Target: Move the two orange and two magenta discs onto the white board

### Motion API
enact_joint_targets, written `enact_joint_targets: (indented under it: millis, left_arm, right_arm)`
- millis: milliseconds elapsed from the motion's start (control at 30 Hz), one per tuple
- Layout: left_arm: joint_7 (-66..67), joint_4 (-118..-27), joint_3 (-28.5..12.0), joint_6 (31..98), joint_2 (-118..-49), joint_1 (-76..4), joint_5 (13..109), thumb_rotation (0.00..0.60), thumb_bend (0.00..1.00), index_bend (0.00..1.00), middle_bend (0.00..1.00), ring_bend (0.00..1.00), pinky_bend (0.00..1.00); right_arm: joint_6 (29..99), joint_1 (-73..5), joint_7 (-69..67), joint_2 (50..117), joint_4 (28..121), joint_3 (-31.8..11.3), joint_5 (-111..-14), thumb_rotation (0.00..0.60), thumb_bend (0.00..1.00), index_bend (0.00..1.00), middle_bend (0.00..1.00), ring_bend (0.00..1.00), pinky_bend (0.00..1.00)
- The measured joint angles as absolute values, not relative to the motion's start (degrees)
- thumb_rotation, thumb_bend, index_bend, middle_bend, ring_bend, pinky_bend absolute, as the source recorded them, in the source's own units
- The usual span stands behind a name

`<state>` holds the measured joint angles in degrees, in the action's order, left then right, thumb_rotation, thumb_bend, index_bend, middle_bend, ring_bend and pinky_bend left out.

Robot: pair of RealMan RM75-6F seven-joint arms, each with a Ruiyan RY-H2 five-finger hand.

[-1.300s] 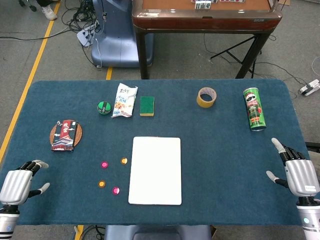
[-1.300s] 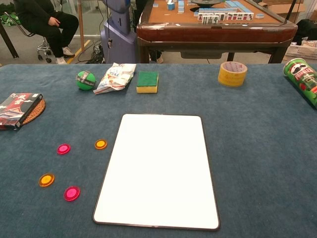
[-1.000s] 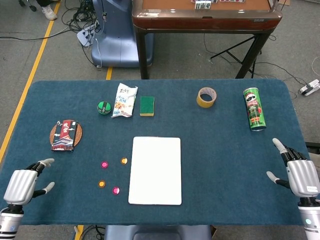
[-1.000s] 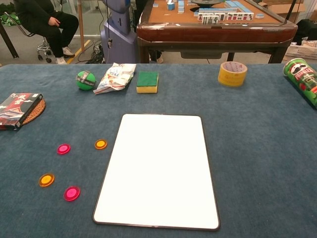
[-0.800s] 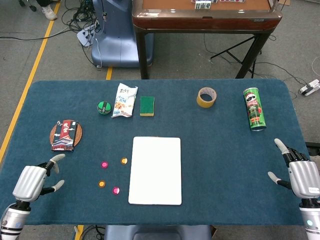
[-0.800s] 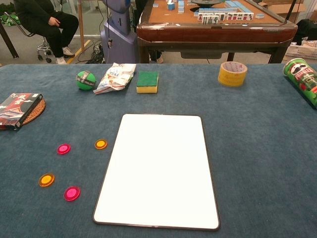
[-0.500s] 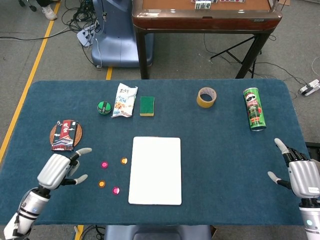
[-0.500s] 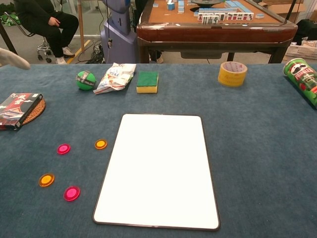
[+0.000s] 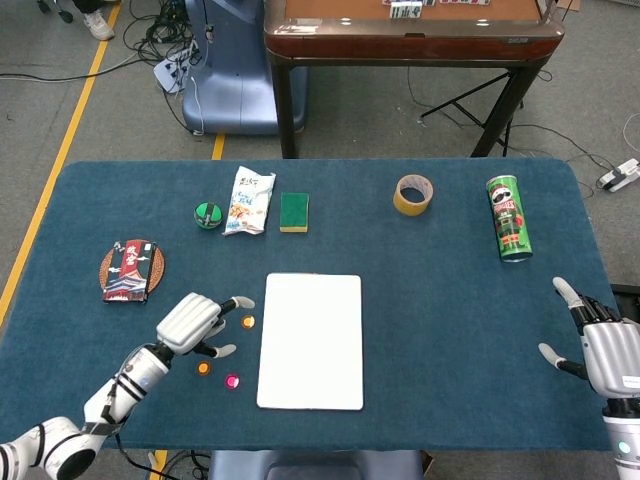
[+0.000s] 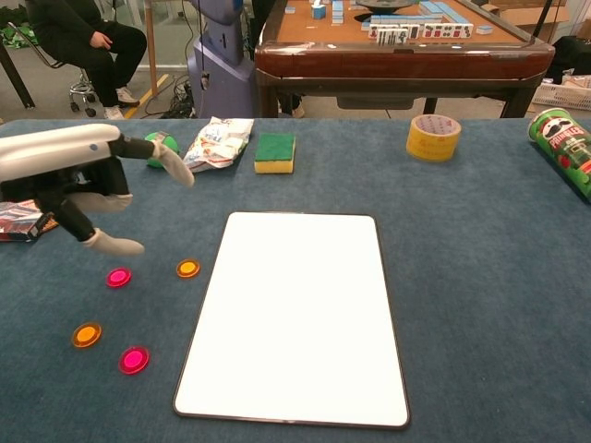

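Observation:
The white board (image 9: pixel 311 340) (image 10: pixel 295 316) lies flat at the middle of the blue table. Left of it lie two orange discs (image 10: pixel 187 268) (image 10: pixel 87 334) and two magenta discs (image 10: pixel 118 277) (image 10: pixel 134 359). In the head view the far magenta disc is hidden under my left hand (image 9: pixel 193 323); the others show as orange discs (image 9: pixel 248 322) (image 9: pixel 204 368) and a magenta disc (image 9: pixel 232 381). My left hand (image 10: pixel 83 185) hovers above the far discs, fingers spread, holding nothing. My right hand (image 9: pixel 604 352) hovers open at the table's right edge, away from everything.
Along the back stand a green ball (image 9: pixel 208 214), a snack bag (image 9: pixel 248 200), a green sponge (image 9: pixel 294 211), a tape roll (image 9: pixel 413 194) and a Pringles can (image 9: pixel 510 218). A card box on a coaster (image 9: pixel 130 269) sits at the left.
My left hand has swung from the table's near-left corner rightward and forward, now over the far magenta disc. The discs and the right hand have stayed put.

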<state>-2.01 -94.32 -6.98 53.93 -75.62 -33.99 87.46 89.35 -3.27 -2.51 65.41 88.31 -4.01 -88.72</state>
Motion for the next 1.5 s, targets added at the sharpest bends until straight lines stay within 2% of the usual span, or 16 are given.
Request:
enact_joint_targets:
  millis: [233,433,933,1500]
  left_arm:
    - [5.6,-90.6,-8.8,48.5,-80.9,-38.0,77.6,0.6,0.21,0.29,1.0,1.0,1.0]
    - [13.1,-87.4,-9.0,46.3,-84.2,-40.4,70.6,0.6,0.21,0.3,1.0,1.0,1.0]
    - [23.0,-85.8,-6.8,46.0,-86.3,-43.1,61.2,0.6,0.21,0.44,1.0,1.0,1.0]
    - [29.9,-85.9,-5.8,48.0,-89.4,-46.2,52.4,0.6,0.21,0.49,1.0,1.0,1.0]
  right_arm:
    - [89.7,-3.1,-3.2,65.1,88.3,-3.9,-89.2,0.6,0.0,0.1,0.25,0.26,0.38]
    - [90.0,-2.9,-4.1,64.8,88.2,-3.8,-89.5,0.6,0.0,0.11,0.25,0.26,0.38]
    - [89.3,-3.3,-3.4,64.9,88.3,-3.6,-89.8,0.6,0.0,0.11,0.25,0.26,0.38]
    - [89.0,-3.3,-3.3,64.8,88.4,-3.6,-89.6,0.6,0.0,0.11,0.26,0.26,0.38]
